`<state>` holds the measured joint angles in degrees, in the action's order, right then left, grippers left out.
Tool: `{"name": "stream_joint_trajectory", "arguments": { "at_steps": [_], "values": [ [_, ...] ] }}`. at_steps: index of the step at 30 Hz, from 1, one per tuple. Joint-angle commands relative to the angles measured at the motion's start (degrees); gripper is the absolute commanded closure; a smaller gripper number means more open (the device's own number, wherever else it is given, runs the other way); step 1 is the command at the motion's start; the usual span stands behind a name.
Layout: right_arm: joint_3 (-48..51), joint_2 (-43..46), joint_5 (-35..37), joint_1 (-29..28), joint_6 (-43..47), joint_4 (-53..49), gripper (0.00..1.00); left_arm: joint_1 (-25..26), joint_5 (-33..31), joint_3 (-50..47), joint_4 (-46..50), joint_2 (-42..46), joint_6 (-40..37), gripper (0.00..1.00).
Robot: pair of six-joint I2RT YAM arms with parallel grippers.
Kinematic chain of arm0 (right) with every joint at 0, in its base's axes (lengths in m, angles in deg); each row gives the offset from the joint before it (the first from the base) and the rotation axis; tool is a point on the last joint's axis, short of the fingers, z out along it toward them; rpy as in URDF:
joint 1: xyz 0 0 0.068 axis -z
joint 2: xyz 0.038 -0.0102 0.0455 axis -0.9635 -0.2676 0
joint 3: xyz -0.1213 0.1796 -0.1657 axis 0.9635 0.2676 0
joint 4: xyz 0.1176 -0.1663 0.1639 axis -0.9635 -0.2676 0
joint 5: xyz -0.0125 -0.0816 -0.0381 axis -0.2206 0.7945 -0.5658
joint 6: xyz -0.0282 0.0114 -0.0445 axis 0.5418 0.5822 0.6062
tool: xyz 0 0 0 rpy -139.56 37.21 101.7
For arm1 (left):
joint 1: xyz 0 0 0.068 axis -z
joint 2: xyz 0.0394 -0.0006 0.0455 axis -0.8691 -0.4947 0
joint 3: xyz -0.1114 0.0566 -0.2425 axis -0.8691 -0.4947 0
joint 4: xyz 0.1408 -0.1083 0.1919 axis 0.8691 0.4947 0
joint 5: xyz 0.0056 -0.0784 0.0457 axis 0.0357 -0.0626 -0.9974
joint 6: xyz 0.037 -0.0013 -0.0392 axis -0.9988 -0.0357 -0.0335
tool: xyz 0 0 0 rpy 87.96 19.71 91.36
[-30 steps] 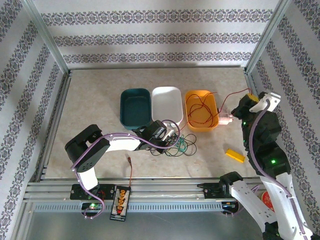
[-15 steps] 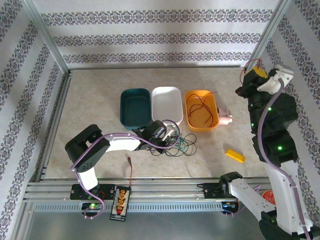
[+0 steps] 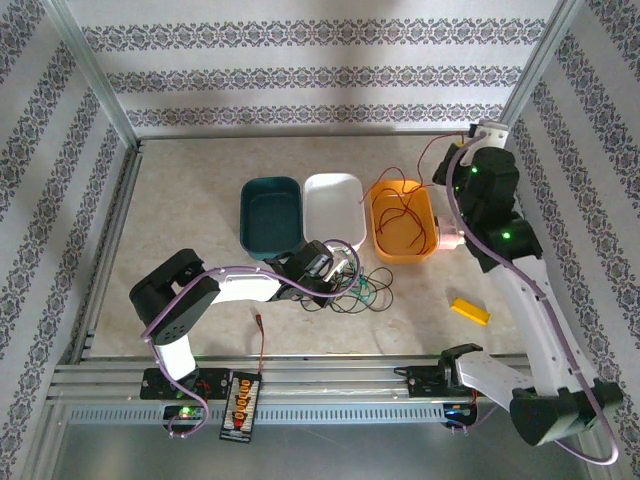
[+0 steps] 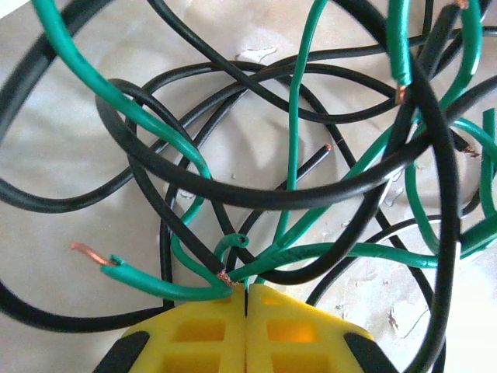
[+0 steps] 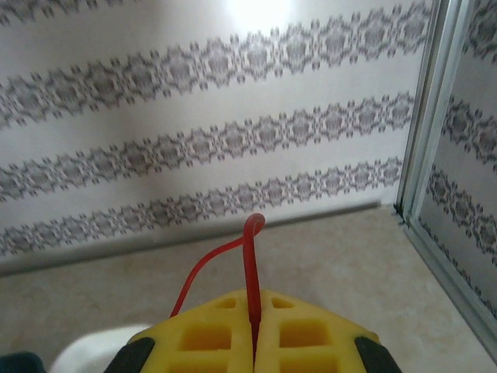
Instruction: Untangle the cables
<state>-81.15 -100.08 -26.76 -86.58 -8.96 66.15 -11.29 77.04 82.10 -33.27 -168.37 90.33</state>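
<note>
Left pincer point(image 4: 247, 294): yellow fingertips pressed together, pinching a green cable point(image 4: 293, 148) at their very tip; a black cable point(image 4: 256, 198) runs into the same spot.
Tangle point(image 3: 362, 290): green and black loops crossing over one another, lying on the tabletop point(image 3: 200, 200) straight ahead of the left pincer point(image 3: 343, 268) and fanning out to both sides of it.
Bare ends: copper shows on several green ends, one curled just left of the left pincer's tips.
Right pincer point(image 5: 255, 301): pressed together, pinching the red cable point(image 5: 250, 256), which stands up from the seam and bends over to the left.
Right pincer's place point(image 3: 445, 168): raised above the tabletop.
Red cable's remainder point(image 3: 400, 215): trails down and left from the right pincer into the orange bin point(image 3: 378, 205), coiled loosely there.
Tangle and red cable: well apart.
</note>
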Motion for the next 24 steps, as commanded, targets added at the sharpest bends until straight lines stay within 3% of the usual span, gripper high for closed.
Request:
{"name": "stream_joint_trajectory", "arguments": {
  "at_steps": [1, 14, 24],
  "values": [
    [2.56, -2.53, 0.01, 0.75, -0.64, 1.57, 1.00, 0.45, -1.16, -0.87, 1.91, 0.37, 0.05, 1.00],
    [11.03, -12.61, 0.96, 0.61, -9.94, -2.64, 1.00, 0.42, -1.25, -0.75, 2.12, 0.48, -0.30, 1.00],
    [12.86, -18.74, -10.06, 0.50, -11.80, -1.65, 1.00, 0.40, -1.23, -1.15, 1.58, 0.38, 0.36, 1.00]
  ]
}}
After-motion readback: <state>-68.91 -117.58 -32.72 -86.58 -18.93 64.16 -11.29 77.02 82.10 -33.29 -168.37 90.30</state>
